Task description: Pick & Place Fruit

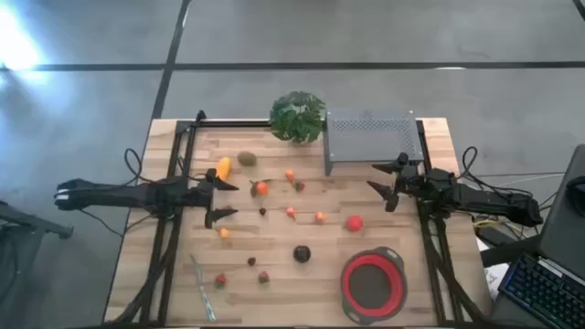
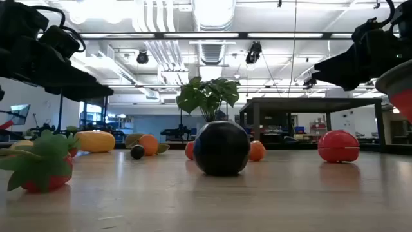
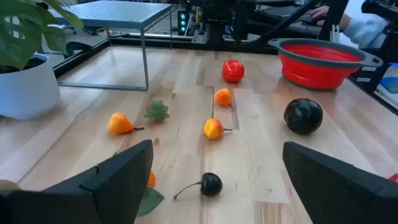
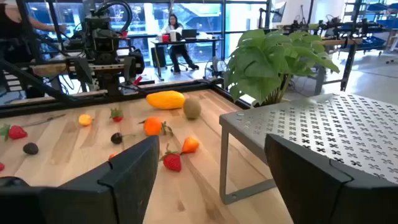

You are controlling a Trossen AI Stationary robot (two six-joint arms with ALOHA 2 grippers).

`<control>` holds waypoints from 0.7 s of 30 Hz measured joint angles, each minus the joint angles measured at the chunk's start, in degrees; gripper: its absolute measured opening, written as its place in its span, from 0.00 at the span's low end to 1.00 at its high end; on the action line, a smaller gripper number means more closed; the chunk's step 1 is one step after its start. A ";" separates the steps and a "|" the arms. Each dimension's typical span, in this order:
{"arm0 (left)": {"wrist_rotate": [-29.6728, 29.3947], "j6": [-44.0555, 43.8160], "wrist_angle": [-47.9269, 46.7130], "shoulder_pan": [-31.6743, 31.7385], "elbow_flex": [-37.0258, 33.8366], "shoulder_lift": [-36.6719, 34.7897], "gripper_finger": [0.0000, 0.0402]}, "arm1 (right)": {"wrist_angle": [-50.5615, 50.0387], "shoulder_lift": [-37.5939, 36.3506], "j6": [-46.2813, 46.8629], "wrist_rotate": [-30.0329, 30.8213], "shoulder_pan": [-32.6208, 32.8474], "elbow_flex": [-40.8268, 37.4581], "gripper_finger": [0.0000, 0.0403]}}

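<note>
Toy fruits lie scattered on the wooden table: a yellow-orange piece, a kiwi, an orange with a leaf, a dark cherry, small orange balls, a red apple, a dark round one and strawberries. My left gripper hovers open at the table's left, just left of the orange and the cherry. My right gripper hovers open at the right, in front of the grey stand. Neither touches a fruit.
A red collapsible bowl sits at the near right corner. A grey perforated metal stand and a potted green plant stand at the far edge. A thin pale stick lies near the left front. A person sits in the room beyond.
</note>
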 joint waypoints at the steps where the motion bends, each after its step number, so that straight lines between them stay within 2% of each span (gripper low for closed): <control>1: 0.00 0.00 0.00 0.00 -0.02 0.02 0.91 | -0.02 0.02 0.11 0.02 0.00 0.02 0.69; 21: 0.00 0.00 -0.02 0.00 0.00 0.02 0.91 | -0.02 0.00 -0.04 0.02 -0.02 0.00 0.56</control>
